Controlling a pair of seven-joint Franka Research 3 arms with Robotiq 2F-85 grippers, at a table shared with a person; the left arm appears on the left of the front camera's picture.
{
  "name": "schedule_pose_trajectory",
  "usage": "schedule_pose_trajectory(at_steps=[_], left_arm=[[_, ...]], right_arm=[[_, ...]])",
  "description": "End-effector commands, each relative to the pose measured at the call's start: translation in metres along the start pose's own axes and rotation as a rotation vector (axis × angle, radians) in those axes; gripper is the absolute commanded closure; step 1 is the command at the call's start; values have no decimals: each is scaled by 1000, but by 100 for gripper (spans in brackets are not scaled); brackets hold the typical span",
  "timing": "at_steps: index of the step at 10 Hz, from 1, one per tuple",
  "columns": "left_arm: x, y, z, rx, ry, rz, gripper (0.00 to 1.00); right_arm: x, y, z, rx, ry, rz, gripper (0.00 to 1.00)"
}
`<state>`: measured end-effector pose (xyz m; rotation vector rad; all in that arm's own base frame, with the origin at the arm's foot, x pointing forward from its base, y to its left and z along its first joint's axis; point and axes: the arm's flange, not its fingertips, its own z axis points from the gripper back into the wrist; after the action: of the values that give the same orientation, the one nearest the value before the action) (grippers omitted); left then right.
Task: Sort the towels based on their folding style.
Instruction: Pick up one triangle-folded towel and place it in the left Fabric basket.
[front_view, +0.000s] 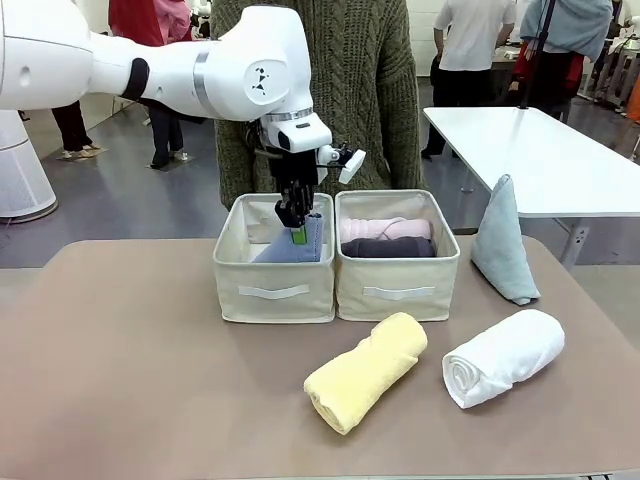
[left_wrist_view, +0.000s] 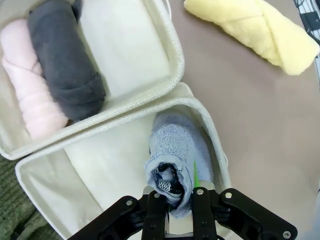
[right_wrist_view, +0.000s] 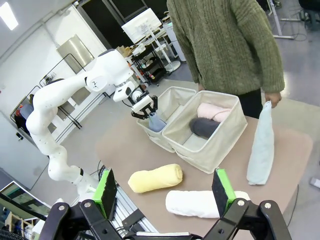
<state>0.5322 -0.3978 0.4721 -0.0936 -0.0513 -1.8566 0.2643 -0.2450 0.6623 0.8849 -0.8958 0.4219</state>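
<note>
Six towels are showing, four rolls and two cones, along with two cream bins standing side by side on the desk (front_view: 120, 350). The left end effector (front_view: 298, 232) is reaching into the left bin (front_view: 272, 290) and pinching the tip of the pale blue cone (front_view: 290, 250), which is standing inside. The pink roll (front_view: 385, 229) and dark grey roll (front_view: 388, 247) are lying in the right bin (front_view: 398, 290). The yellow roll (front_view: 367, 370) and white roll (front_view: 503, 356) are lying on the desk in front of the bins. The grey-green cone (front_view: 502, 245) is standing beside the right bin. The right end effector (right_wrist_view: 164, 192) is hanging spread wide, holding nothing.

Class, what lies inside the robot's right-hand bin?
A pink roll and a dark grey roll lie side by side in the bin. Anything beneath them is covered.
</note>
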Motion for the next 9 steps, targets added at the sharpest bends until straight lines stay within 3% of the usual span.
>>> schedule_pose_trajectory(at_steps=[1,3,6,8,9], left_arm=[[2,-3,-5,-1,44,89,85],[3,-1,-14,-16,78,138,85],[3,-3,-10,-10,75,140,0],[3,-3,-8,-5,71,142,0],[3,-3,-7,-6,69,142,6]], right_arm=[[1,-1,1,16,-18,17,0],[1,-1,1,16,-18,17,0],[1,-1,1,16,-18,17,0],[1,-1,1,16,-18,17,0],[1,-1,1,16,-18,17,0]])
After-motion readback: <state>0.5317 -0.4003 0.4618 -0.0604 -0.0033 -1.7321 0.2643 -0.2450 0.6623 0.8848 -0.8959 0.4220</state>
